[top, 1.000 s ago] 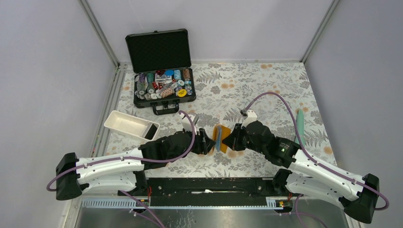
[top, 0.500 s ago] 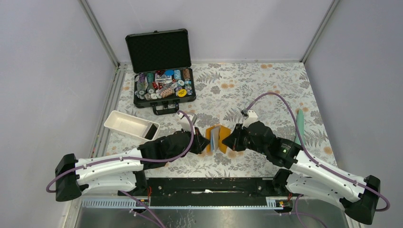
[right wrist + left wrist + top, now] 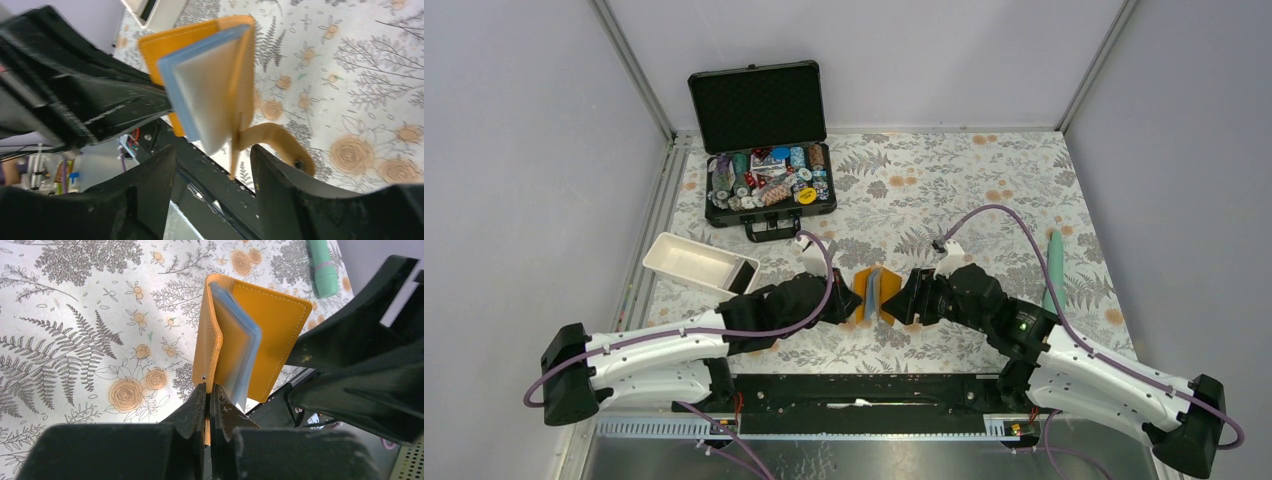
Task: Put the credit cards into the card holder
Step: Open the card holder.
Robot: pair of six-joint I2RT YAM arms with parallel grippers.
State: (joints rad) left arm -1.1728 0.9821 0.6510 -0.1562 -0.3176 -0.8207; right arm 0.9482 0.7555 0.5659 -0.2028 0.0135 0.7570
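Observation:
The orange card holder [image 3: 876, 293] is held up in the air on edge, spread open, between the two arms at the table's near middle. My left gripper [image 3: 208, 390] is shut on the edge of its left flap [image 3: 212, 340]. Pale blue sleeves [image 3: 242, 352] fan out between the flaps. My right gripper [image 3: 212, 150] is open, its fingers either side of the right flap's lower edge and not touching it; the snap tab [image 3: 280, 140] hangs by the right finger. A black flat rectangle, probably a credit card [image 3: 742, 276], lies in the white tray [image 3: 686, 258]. Something pale [image 3: 210, 95] fills the sleeves; I cannot tell whether it is a card.
An open black case [image 3: 769, 185] full of poker chips stands at the back left. A mint green thick roll [image 3: 1054, 262] lies by the right wall. The black rail [image 3: 864, 392] between the arm bases runs just below the holder.
The left gripper closed on the holder's left flap. The right gripper let go of the right flap and opened. The holder shifted a little to the left and spread wider.

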